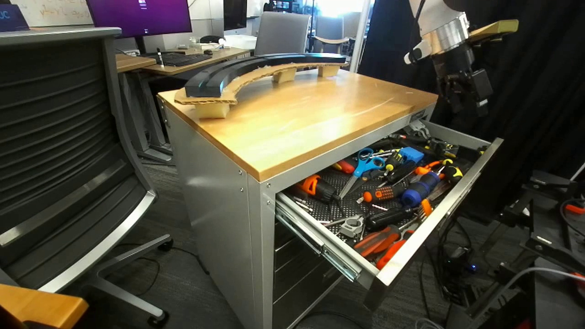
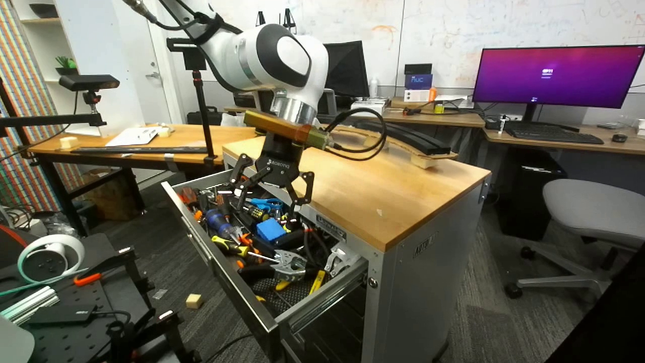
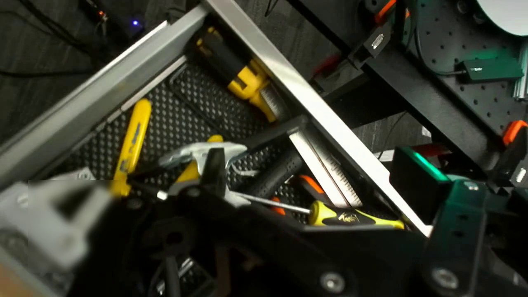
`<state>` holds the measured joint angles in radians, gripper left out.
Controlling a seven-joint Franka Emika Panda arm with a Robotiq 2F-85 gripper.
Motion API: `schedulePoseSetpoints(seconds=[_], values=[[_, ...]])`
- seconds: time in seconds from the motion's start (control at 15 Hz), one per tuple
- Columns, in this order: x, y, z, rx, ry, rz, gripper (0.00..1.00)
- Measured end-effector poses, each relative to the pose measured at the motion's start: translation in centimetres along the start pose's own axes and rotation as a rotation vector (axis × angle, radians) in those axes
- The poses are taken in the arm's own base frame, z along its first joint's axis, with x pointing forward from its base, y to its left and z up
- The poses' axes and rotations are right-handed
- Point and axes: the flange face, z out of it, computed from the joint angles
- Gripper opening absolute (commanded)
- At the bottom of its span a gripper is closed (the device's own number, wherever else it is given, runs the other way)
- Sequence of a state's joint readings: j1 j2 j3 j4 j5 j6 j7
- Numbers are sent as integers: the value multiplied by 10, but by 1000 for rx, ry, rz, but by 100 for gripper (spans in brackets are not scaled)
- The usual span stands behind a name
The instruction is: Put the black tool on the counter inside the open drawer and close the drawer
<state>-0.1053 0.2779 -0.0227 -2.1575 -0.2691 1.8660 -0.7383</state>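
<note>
The drawer is pulled open below the light wooden counter and holds many mixed tools. Both also show in an exterior view, the drawer front and the counter top. In the wrist view the drawer rim runs diagonally. My gripper is above the drawer, beside the counter's front edge, fingers spread with nothing between them. It also shows at the upper right of an exterior view and in the wrist view. I cannot make out whether the black tool on the counter is the long curved piece along its back, which shows in both exterior views.
A long dark curved piece lies on cardboard and foam blocks along the counter's back. In the drawer are blue scissors, a blue block, a metal clamp and a yellow cutter. A chair stands beside the cabinet.
</note>
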Motion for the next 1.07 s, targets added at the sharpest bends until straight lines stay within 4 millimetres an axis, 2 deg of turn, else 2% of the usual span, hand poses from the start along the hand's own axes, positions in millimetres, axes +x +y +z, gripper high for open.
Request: schedulePoseSetpoints(seconds=[0.27,0.67,0.73,0.8,1.07], values=[[-38,4,42,117,53,188,100],[-57,-17,94,245,108,471,100],[-58,-21,101,263,113,519,75],[-59,-25,108,279,119,567,73],[-59,-33,123,320,137,764,42]])
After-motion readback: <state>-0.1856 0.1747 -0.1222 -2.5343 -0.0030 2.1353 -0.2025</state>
